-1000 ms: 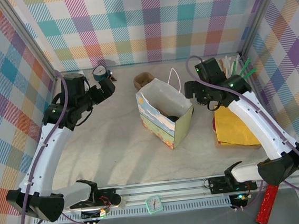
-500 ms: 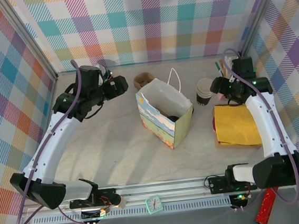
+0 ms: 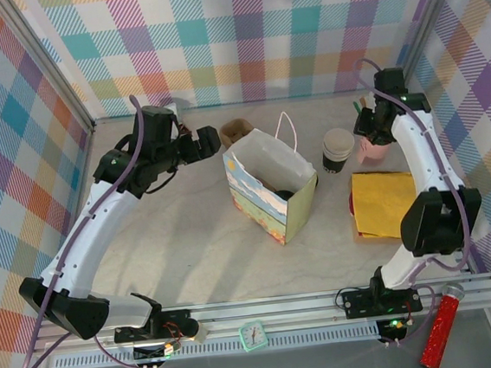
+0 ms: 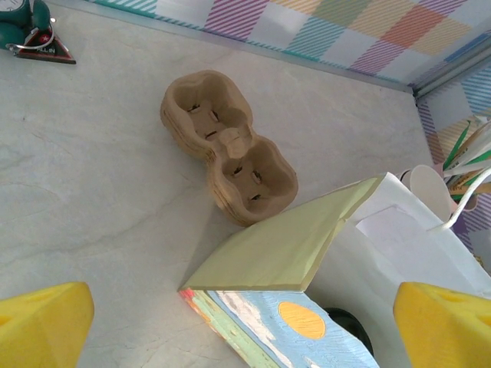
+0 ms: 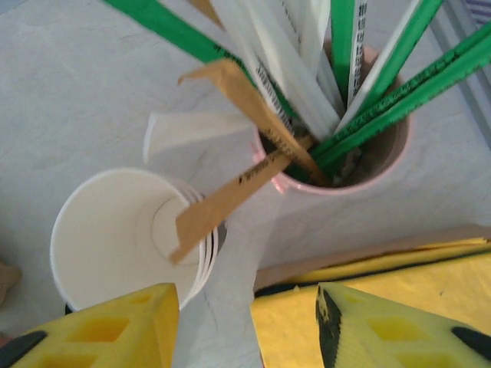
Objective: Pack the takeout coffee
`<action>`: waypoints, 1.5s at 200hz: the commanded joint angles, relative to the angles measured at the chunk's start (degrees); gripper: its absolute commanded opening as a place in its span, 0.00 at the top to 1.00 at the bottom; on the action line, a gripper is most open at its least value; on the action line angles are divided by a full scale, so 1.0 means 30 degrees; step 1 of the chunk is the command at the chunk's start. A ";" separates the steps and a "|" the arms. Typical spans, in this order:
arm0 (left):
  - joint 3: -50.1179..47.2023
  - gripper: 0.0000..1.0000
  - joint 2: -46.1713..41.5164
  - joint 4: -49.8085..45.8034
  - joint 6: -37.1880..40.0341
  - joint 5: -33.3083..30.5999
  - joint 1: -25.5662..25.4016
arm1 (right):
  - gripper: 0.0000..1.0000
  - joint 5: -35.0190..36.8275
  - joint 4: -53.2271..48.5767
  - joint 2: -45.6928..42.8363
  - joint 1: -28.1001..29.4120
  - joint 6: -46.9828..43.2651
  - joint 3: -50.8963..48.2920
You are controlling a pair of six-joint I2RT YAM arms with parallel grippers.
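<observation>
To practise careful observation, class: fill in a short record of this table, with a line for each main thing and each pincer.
bag: upright, open, mid-table, dark thing inside
carrier: empty, behind the bag
cup stack: lidless, right of the bag
pink cup: green and white sticks, beside the stack
left pincer: open, near the carrier
right pincer: part open, empty, above stack and pink cup

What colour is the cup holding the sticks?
Pink; the cup shows best in the right wrist view.
</observation>
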 commanded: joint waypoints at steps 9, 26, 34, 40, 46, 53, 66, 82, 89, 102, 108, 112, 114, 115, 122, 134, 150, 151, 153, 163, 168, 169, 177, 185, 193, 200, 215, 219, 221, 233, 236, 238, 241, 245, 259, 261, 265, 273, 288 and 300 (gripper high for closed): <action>-0.0232 0.00 -0.0520 0.0166 0.0422 -0.0154 -0.0185 | 0.53 0.1715 -0.0338 0.1827 0.0262 -0.1813 0.1624; -0.0277 0.00 -0.0494 0.0188 0.0414 -0.0147 -0.0185 | 0.55 0.2004 -0.0227 0.2552 0.0451 -0.2261 0.2065; -0.0314 0.00 -0.0515 0.0188 0.0409 -0.0146 -0.0185 | 0.55 0.2173 -0.0167 0.2770 0.0532 -0.2362 0.2201; -0.0350 0.00 -0.0518 0.0188 0.0384 -0.0170 -0.0185 | 0.55 0.2245 -0.0161 0.2906 0.0604 -0.2393 0.2318; -0.0365 0.00 -0.0519 0.0163 0.0358 -0.0173 -0.0185 | 0.54 0.2249 -0.0174 0.3071 0.0728 -0.2485 0.2504; -0.0380 0.00 -0.0533 0.0161 0.0354 -0.0173 -0.0185 | 0.54 0.2393 -0.0192 0.3212 0.0849 -0.2572 0.2637; -0.0464 0.00 -0.0591 0.0159 0.0311 -0.0272 -0.0185 | 0.54 0.3087 -0.0323 0.3421 0.1041 -0.2594 0.2902; -0.0503 0.00 -0.0636 0.0159 0.0323 -0.0294 -0.0185 | 0.53 0.3285 -0.0253 0.3253 0.1063 -0.2469 0.2944; -0.0526 0.00 -0.0636 0.0159 0.0303 -0.0322 -0.0185 | 0.52 0.3407 -0.0127 0.3084 0.1080 -0.2430 0.2889; -0.0578 0.00 -0.0636 0.0217 0.0300 -0.0302 -0.0185 | 0.51 0.3479 0.0168 0.2827 0.1088 -0.2577 0.2791; -0.0611 0.00 -0.0634 0.0261 0.0295 -0.0290 -0.0185 | 0.51 0.3465 0.0166 0.2793 0.1079 -0.2601 0.2888; -0.0614 0.00 -0.0610 0.0297 0.0281 -0.0277 -0.0185 | 0.51 0.3425 0.0095 0.2792 0.1075 -0.2646 0.2977; -0.0629 0.00 -0.0608 0.0303 0.0277 -0.0287 -0.0185 | 0.51 0.3400 0.0062 0.2792 0.1088 -0.2637 0.3033; -0.0636 0.00 -0.0607 0.0319 0.0272 -0.0289 -0.0185 | 0.51 0.3396 0.0037 0.2792 0.1090 -0.2620 0.3062; -0.0644 0.00 -0.0585 0.0360 0.0282 -0.0236 -0.0185 | 0.52 0.3328 -0.0016 0.2764 0.1079 -0.2576 0.3188; -0.0640 0.00 -0.0521 0.0393 0.0290 -0.0177 -0.0185 | 0.52 0.3333 0.0056 0.2712 0.1078 -0.2593 0.3371; -0.0615 0.00 -0.0446 0.0451 0.0295 -0.0104 -0.0185 | 0.53 0.3460 0.0077 0.2997 0.1033 -0.2743 0.3800; -0.0615 0.00 -0.0438 0.0451 0.0310 -0.0094 -0.0185 | 0.53 0.3470 0.0044 0.3012 0.1033 -0.2747 0.3841; -0.0615 0.00 -0.0433 0.0452 0.0307 -0.0095 -0.0185 | 0.53 0.3492 -0.0023 0.3096 0.1055 -0.2764 0.3944; -0.0585 0.00 -0.0431 0.0452 0.0320 -0.0073 -0.0185 | 0.55 0.3509 -0.0198 0.3451 0.1034 -0.2755 0.4347; -0.0585 0.00 -0.0431 0.0466 0.0315 -0.0098 -0.0185 | 0.56 0.3509 -0.0280 0.3618 0.0985 -0.2722 0.4510; -0.0585 0.00 -0.0431 0.0474 0.0320 -0.0091 -0.0185 | 0.56 0.3509 -0.0280 0.3659 0.0980 -0.2722 0.4547; -0.0585 0.00 -0.0459 0.0453 0.0316 -0.0099 -0.0185 | 0.57 0.3509 -0.0324 0.3906 0.0961 -0.2721 0.4757; -0.0585 0.00 -0.0486 0.0426 0.0297 -0.0122 -0.0185 | 0.57 0.3509 -0.0409 0.4169 0.0952 -0.2693 0.4971; -0.0550 0.00 -0.0508 0.0394 0.0303 -0.0144 -0.0185 | 0.58 0.3509 -0.0449 0.4400 0.0905 -0.2707 0.5185; -0.0556 0.00 -0.0546 0.0364 0.0318 -0.0151 -0.0185 | 0.59 0.3509 -0.0466 0.4601 0.0850 -0.2720 0.5361; -0.0555 0.00 -0.0605 0.0307 0.0324 -0.0236 -0.0185 | 0.59 0.3522 -0.0587 0.4991 0.0736 -0.2694 0.5812; -0.0556 0.00 -0.0599 0.0283 0.0310 -0.0252 -0.0185 | 0.60 0.3509 -0.0627 0.5079 0.0724 -0.2700 0.5905; -0.0556 0.00 -0.0605 0.0285 0.0321 -0.0251 -0.0185 | 0.60 0.3494 -0.0631 0.5115 0.0692 -0.2694 0.5940; -0.0541 0.00 -0.0605 0.0247 0.0301 -0.0232 -0.0185 | 0.62 0.3479 -0.0632 0.5302 0.0623 -0.2720 0.6104; -0.0554 0.00 -0.0607 0.0221 0.0315 -0.0232 -0.0185 | 0.62 0.3479 -0.0632 0.5351 0.0587 -0.2721 0.6159; -0.0555 0.00 -0.0607 0.0218 0.0300 -0.0232 -0.0185 | 0.63 0.3487 -0.0632 0.5380 0.0577 -0.2699 0.6201; -0.0552 0.00 -0.0607 0.0218 0.0311 -0.0232 -0.0185 | 0.63 0.3506 -0.0665 0.5412 0.0566 -0.2719 0.6237; -0.0556 0.00 -0.0607 0.0217 0.0311 -0.0235 -0.0185 | 0.63 0.3508 -0.0667 0.5450 0.0565 -0.2721 0.6255; -0.0541 0.00 -0.0577 0.0219 0.0307 -0.0276 -0.0185 | 0.64 0.3509 -0.0601 0.5568 0.0465 -0.2762 0.6293; -0.0545 0.00 -0.0563 0.0218 0.0299 -0.0272 -0.0185 | 0.64 0.3487 -0.0602 0.5595 0.0445 -0.2754 0.6308; -0.0555 0.00 -0.0577 0.0217 0.0311 -0.0282 -0.0185 | 0.66 0.3478 -0.0645 0.5648 0.0416 -0.2755 0.6340; -0.0541 0.00 -0.0570 0.0217 0.0304 -0.0272 -0.0185 | 0.68 0.3443 -0.0690 0.5692 0.0389 -0.2724 0.6367; -0.0579 0.00 -0.0569 0.0217 0.0310 -0.0277 -0.0185 | 0.65 0.3295 -0.0900 0.5624 0.0379 -0.2613 0.6302; -0.0583 0.00 -0.0548 0.0217 0.0324 -0.0275 -0.0185 | 0.64 0.3052 -0.0886 0.5243 0.0436 -0.2521 0.6024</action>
